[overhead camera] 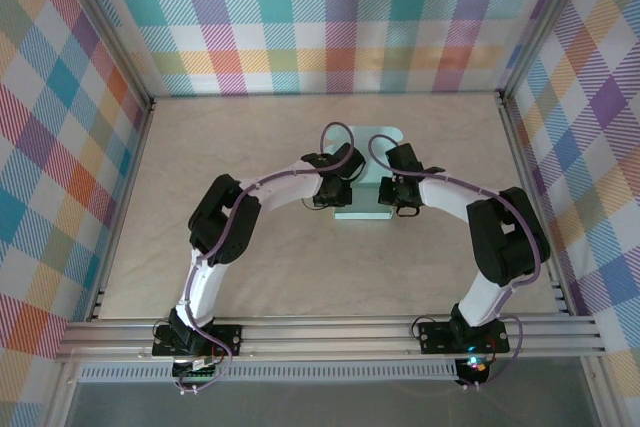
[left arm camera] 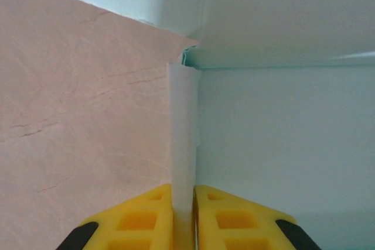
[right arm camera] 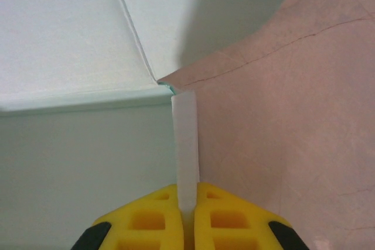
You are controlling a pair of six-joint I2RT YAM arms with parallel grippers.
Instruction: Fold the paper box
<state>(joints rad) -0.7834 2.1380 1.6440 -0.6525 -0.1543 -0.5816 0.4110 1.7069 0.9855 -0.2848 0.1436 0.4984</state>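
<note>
I see the paper box (overhead camera: 362, 213) in the middle of the table (overhead camera: 250, 267). My left gripper (left arm camera: 184, 218) pinches its left side wall, and my right gripper (right arm camera: 187, 218) pinches its right side wall

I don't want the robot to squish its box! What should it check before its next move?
1. Left pincer shut on a wall of the paper box: ok.
2. Right pincer shut on a wall too: ok.
3. Each pinched wall runs straight out from the fingers, not crumpled: ok.
4. A gap between the two pincers in the top view, so they don't bump: ok.
5. Box base lying flat on the table: cannot tell, the arms cover most of it.
6. Corner flaps tucked in properly: cannot tell.
</note>
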